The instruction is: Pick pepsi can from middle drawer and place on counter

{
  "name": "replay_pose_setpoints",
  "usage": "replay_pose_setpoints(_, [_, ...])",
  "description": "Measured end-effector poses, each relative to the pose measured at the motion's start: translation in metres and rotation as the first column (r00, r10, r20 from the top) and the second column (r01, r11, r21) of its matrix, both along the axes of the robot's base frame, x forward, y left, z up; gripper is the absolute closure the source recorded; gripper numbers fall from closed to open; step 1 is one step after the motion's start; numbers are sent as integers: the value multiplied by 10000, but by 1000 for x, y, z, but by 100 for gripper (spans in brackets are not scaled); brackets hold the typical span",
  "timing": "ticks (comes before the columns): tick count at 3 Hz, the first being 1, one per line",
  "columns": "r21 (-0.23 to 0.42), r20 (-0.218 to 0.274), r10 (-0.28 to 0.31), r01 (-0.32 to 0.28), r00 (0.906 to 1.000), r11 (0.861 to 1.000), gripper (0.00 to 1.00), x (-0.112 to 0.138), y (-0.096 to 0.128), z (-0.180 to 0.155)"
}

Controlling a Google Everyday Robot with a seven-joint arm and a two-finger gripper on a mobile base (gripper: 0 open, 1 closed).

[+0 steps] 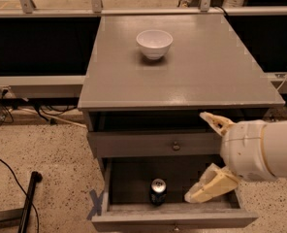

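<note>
Counter [192, 76]: uniform grey, faint gloss.
Bowl [154, 43]: plain white.
Middle drawer [172, 218]: grey walls and front, dark floor.
Pepsi can [158, 191]: silver top; body appears dark blue, though drawer shadow makes it near black.
Gripper [194, 157], at the drawer's right side in front of the cabinet: cream fingers, white housing.
Floor [51, 154]: beige, dark-speckled.

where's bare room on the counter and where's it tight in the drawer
The counter is bare except the white bowl at back centre: front half and both sides are free. In the middle drawer, floor left of the pepsi can is free; right of it is crowded by the gripper, jaws open.
</note>
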State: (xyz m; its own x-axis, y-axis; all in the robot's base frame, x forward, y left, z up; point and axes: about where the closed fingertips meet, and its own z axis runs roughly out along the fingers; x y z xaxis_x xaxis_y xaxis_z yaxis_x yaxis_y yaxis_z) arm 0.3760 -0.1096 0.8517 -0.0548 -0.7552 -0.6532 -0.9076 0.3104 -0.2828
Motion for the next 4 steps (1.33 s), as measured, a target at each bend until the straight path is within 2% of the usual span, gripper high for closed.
replay_pose_setpoints(1, [2476,2,-1290,1250,9916,9608,0,7,-24,-83])
replay_pose_setpoints(2, [4386,268,-2494,2128,9680,8731,0,12,-20,-111])
replay_pose_setpoints(3, [5725,1055,-2837,1751,9531,8010,0,17,-24,-108])
replay_pose_setpoints(4, [5865,1151,-2734,1568,9550,7946,0,16,-23,-118])
